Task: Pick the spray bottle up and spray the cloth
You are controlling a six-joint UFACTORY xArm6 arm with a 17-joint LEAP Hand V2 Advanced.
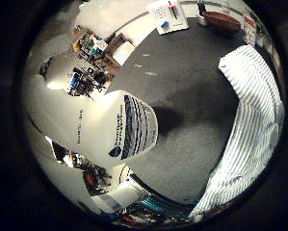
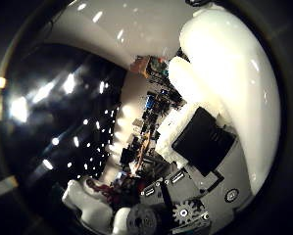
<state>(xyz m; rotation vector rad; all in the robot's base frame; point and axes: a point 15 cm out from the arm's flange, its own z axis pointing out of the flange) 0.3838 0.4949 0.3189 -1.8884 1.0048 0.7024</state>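
Note:
A white spray bottle [image 1: 110, 130] with a dark printed label fills much of the little finger side palm view, close to my palm. It stands on the dark grey table [image 1: 182, 72], where it casts a shadow. My right hand [image 2: 200, 161] shows as white, black and geared parts lying against the bottle's white body [image 2: 229, 63], fingers not curled round it. A white cloth with thin stripes [image 1: 249, 125] lies on the table beside the bottle, apart from it. A dark glossy surface [image 2: 62, 112] covers one side of the thumb side view; I cannot tell what it is.
A sheet of paper with pens and a blue item [image 1: 167, 17] lies at the table's far edge. A brown object [image 1: 223, 20] stands near it. Cluttered shelves and boxes [image 1: 93, 48] stand beyond the table edge.

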